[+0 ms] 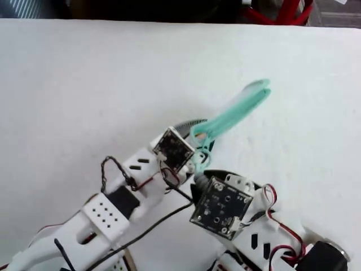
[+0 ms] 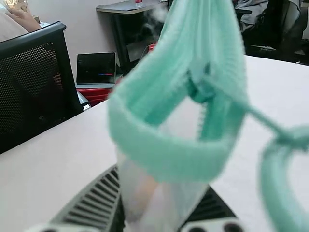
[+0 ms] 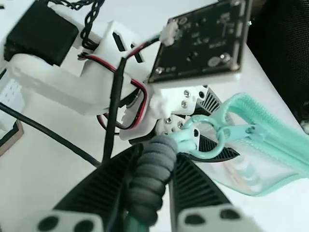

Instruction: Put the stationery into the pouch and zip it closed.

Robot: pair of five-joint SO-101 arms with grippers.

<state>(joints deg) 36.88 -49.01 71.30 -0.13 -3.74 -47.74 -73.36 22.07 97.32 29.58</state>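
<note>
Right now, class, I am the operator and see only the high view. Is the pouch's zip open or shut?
Observer: Open. The left wrist view looks into the pouch's gaping mouth, with the zip slider partway along.
Operator: Is anything holding the pouch?
Observer: Yes, the left jaws clamp its clear body close to that mouth.
Operator: And the right arm?
Observer: In the right wrist view, the right jaws appear to grip a grey ribbed item, whose end lies right by the green pull ring of the zip.
</note>
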